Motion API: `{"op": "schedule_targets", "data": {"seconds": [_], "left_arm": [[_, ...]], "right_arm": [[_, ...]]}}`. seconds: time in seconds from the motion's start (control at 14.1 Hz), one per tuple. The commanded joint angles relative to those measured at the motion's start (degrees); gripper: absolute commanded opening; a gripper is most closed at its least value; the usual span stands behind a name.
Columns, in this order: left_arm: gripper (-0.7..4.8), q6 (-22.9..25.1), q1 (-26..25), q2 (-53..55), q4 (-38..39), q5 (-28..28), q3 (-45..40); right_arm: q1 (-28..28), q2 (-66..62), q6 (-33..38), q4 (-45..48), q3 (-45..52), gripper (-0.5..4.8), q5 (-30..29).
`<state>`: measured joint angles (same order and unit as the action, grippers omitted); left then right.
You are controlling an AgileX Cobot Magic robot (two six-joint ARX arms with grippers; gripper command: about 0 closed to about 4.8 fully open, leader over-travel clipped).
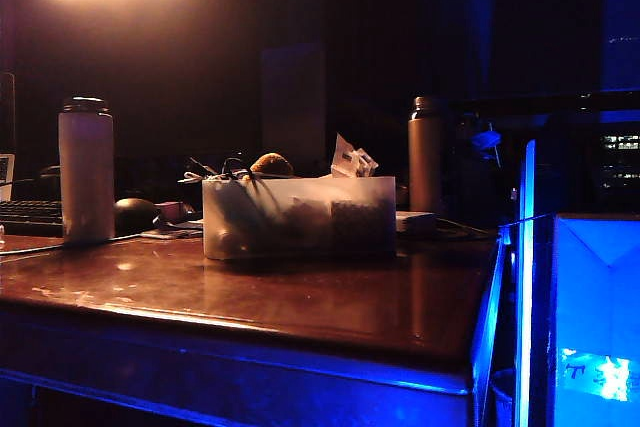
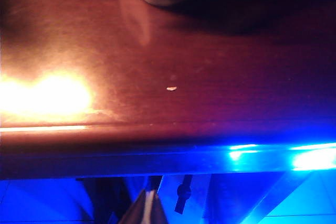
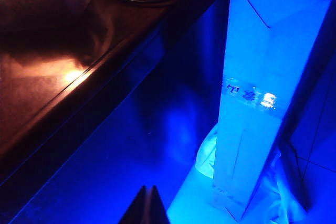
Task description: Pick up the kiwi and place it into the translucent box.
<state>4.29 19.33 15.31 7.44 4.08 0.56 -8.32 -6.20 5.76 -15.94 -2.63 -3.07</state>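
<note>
Kiwi (image 1: 271, 163) sits in the middle of the exterior frame, at the top of the box (image 1: 298, 215), seemingly already inside, so the task looks close to finished and the sensible step is to keep both arms clear of the counter (image 1: 300, 297). Left end effector (image 2: 150, 207), pressed together and empty, hangs a little above counter height. Right end effector (image 3: 147, 203), likewise pressed together, holds nothing.

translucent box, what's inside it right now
A brown kiwi sits at the top of the translucent box, beside cables and white packets. Dim shapes show through the frosted walls, too blurred to name. Neither arm is near.
</note>
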Motion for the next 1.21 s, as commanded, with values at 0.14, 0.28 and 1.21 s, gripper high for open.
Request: {"op": "schedule_targets", "data": {"seconds": [0.14,0.28,1.21], "left_arm": [[-0.03,0.17,-0.02,0.02,-1.11,-0.24,-0.04],[-0.03,0.20,-0.02,0.02,-1.11,-0.22,-0.04],[-0.03,0.17,-13.14,-14.27,0.83,-0.17,-0.22]], "right_arm": [[-0.04,0.00,0.24,-0.11,0.02,-0.01,-0.28],[-0.04,0.00,0.24,-0.11,0.02,-0.01,-0.28],[3.19,6.08,0.24,5.33,1.70,-0.01,-0.07]]}}
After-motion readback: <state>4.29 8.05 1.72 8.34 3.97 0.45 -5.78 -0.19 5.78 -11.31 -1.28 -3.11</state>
